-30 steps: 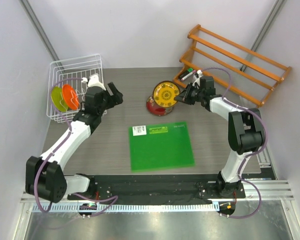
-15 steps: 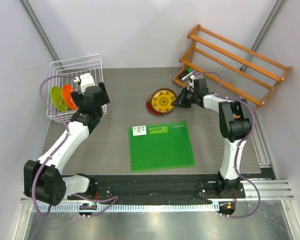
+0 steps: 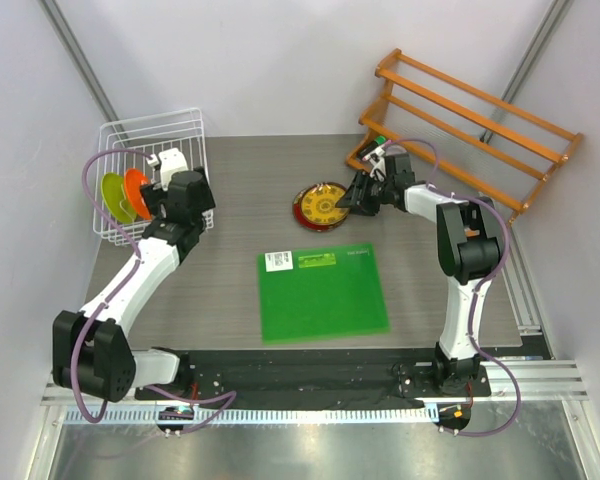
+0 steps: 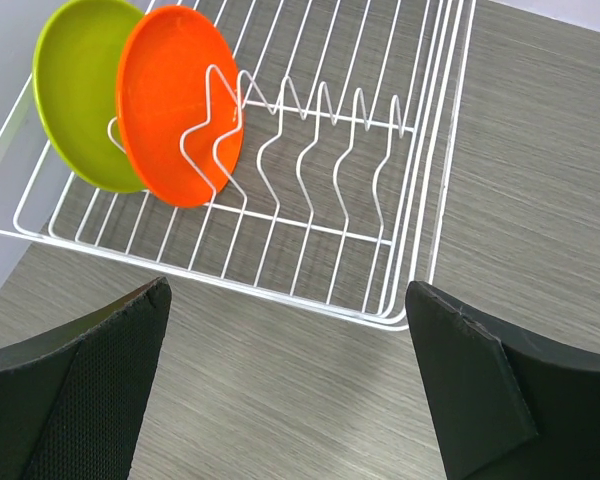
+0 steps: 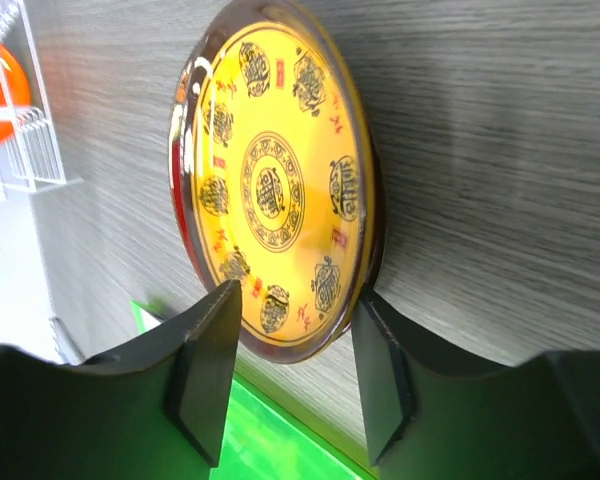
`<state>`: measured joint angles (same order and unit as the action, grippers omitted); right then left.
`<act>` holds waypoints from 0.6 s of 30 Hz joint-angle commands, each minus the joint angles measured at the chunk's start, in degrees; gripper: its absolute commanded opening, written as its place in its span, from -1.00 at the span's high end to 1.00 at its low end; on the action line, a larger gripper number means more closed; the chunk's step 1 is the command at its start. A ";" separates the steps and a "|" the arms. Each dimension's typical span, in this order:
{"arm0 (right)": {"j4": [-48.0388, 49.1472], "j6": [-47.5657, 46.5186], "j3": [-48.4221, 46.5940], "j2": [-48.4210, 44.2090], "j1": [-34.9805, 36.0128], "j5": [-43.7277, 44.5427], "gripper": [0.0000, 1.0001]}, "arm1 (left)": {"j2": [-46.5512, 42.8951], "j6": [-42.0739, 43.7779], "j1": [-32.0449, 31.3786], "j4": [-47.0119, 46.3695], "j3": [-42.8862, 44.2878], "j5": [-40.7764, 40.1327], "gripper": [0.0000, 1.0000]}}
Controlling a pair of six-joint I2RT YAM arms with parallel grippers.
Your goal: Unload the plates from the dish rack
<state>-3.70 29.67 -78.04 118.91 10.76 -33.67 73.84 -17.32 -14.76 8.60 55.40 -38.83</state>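
The white wire dish rack [image 3: 150,140] [image 4: 420,200] stands at the table's back left. Upright in its prongs are the lime green plate [image 3: 113,197] [image 4: 80,90] and the orange plate [image 3: 138,192] [image 4: 178,105]. My left gripper [image 3: 163,203] [image 4: 290,390] hangs wide open over the table just outside the rack's near edge, with nothing between its fingers. The yellow patterned plate [image 3: 322,204] [image 5: 275,190] lies on the dark red plate [image 3: 300,212]. My right gripper [image 3: 352,200] [image 5: 295,375] is open, its jaws on either side of the yellow plate's rim.
A flat green square mat [image 3: 322,292] lies at the table's middle front, its corner showing as green in the right wrist view. An orange wooden slatted shelf [image 3: 470,125] stands at the back right, just behind my right arm. Grey walls close in on the left and back.
My right gripper has lowered the yellow plate from upright onto the dark red plate and opened its jaws. My left gripper has swung left to the rack's edge and opened wider.
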 commanded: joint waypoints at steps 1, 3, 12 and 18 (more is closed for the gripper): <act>-7.00 -6.10 -4.91 -1.40 2.41 1.85 -0.09 | -0.11 -0.26 1.23 -0.25 2.61 0.06 -0.99; -10.87 -8.48 -6.59 -0.88 3.12 1.68 -0.09 | 0.07 -0.52 1.84 0.27 2.87 0.59 -0.99; -17.03 -10.33 -7.57 -2.81 4.26 14.06 -0.19 | 1.04 -1.22 3.51 1.68 3.67 1.83 -0.99; -18.27 -10.33 -5.72 -6.06 4.35 24.24 -0.21 | 1.57 -1.93 5.10 2.12 3.93 2.44 -0.99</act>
<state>-19.03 20.82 -83.99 117.71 15.51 -19.22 75.05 -18.00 -10.74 10.24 57.08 -36.80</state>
